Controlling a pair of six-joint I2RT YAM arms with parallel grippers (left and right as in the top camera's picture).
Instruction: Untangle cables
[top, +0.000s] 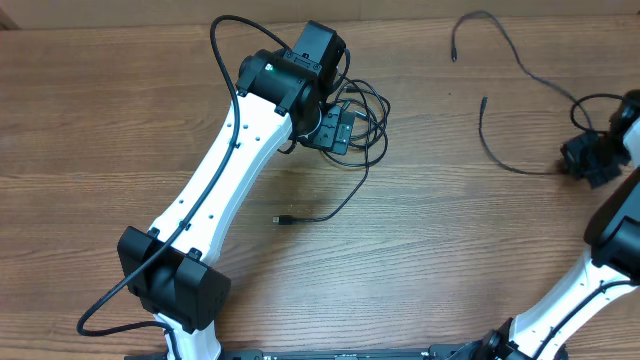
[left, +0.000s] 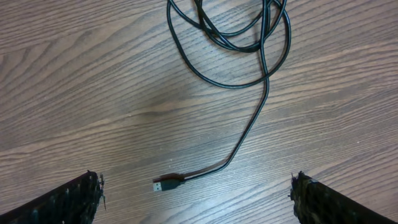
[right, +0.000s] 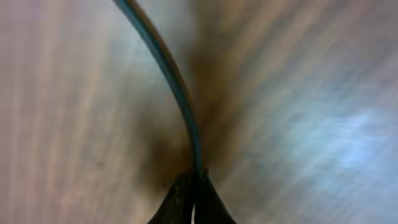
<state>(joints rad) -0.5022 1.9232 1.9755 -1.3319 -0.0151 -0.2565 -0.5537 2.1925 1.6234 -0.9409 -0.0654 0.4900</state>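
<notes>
Wood-grain worktop (top: 120, 110) fills nearly all of the overhead view, brown planks with long streaks running across, and only a thin pale strip shows beyond its far edge. The white left arm (top: 225, 170) reaches from the near edge up to the middle, and its left claw (top: 338, 128) hangs over a coil of cables (top: 372, 112), a bunch of thin black loops lying on the wood. One strand trails down from the coil to a USB plug (top: 283, 218) lying apart on bare wood. Far to the right, a loose cable (top: 497, 150) curves across the worktop to the right claw (top: 588, 160) at the edge of the picture. From the left wrist, the two dark fingers (left: 68, 199) stand wide apart in the bottom corners, released and holding nothing; the loops lie at the top and the plug rests on the grain between the fingers. From the right wrist everything is blurred and very close to the wood; the tips are clenched together on the thin dark loose cable, which rises away in a curve.
</notes>
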